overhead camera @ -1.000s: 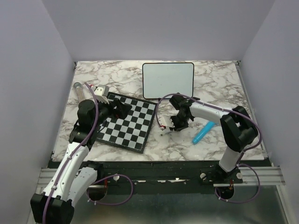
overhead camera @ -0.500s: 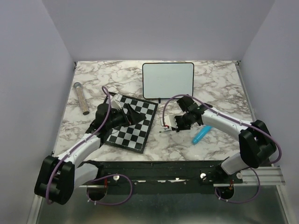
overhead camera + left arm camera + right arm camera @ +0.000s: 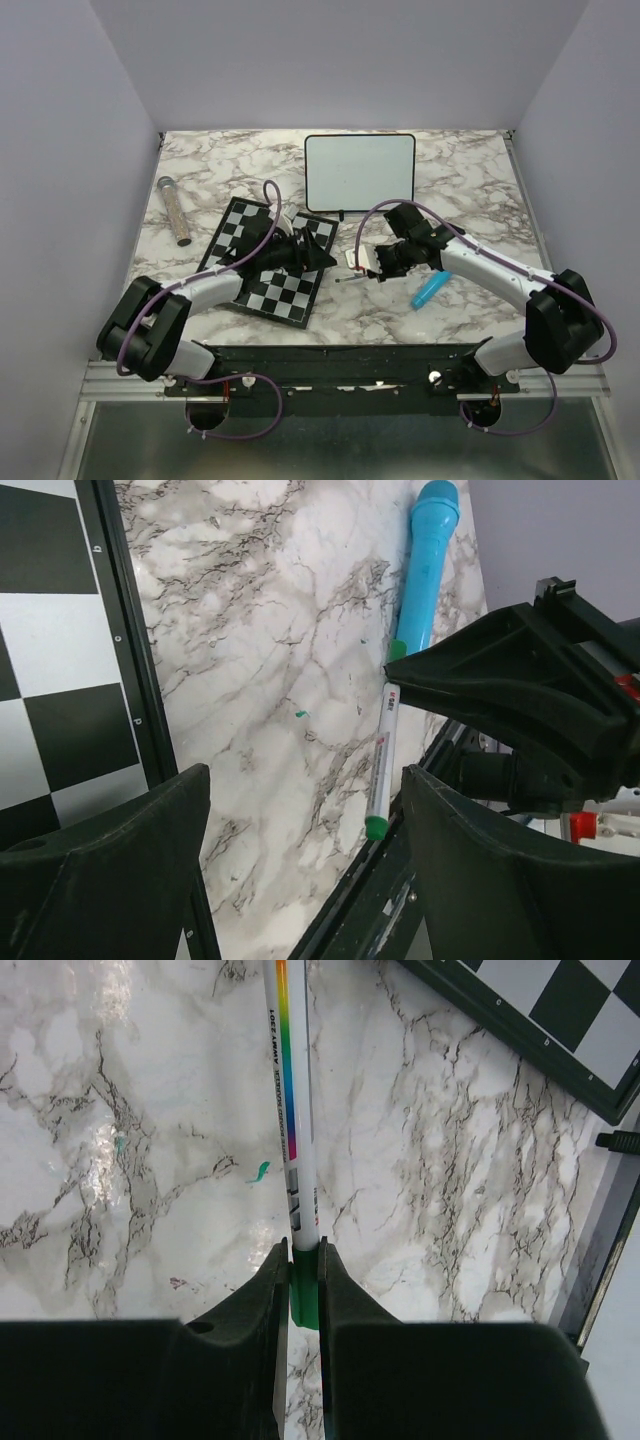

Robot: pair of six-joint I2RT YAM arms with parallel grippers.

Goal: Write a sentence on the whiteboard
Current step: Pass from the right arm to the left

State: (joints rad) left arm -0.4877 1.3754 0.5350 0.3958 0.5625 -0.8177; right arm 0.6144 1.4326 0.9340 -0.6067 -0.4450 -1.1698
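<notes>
The whiteboard (image 3: 360, 172) lies at the back centre of the table; its white face is blank and no sentence shows on it. My right gripper (image 3: 376, 262) is shut on the green end of a white marker (image 3: 291, 1110), held low over the marble in front of the board. The marker also shows in the left wrist view (image 3: 384, 750), with a green tip at each end. My left gripper (image 3: 320, 256) is open and empty, reaching over the chessboard's right edge, its jaws wide apart just short of the marker's free end.
The chessboard (image 3: 236, 228) lies at the left centre under my left arm. A blue cylinder (image 3: 430, 290) lies right of my right gripper. A grey cylinder (image 3: 176, 210) lies at the far left. Small teal marks (image 3: 258, 1170) dot the marble.
My left arm has swung down and right across the chessboard toward the marker. My right gripper has risen slightly, still holding the marker.
</notes>
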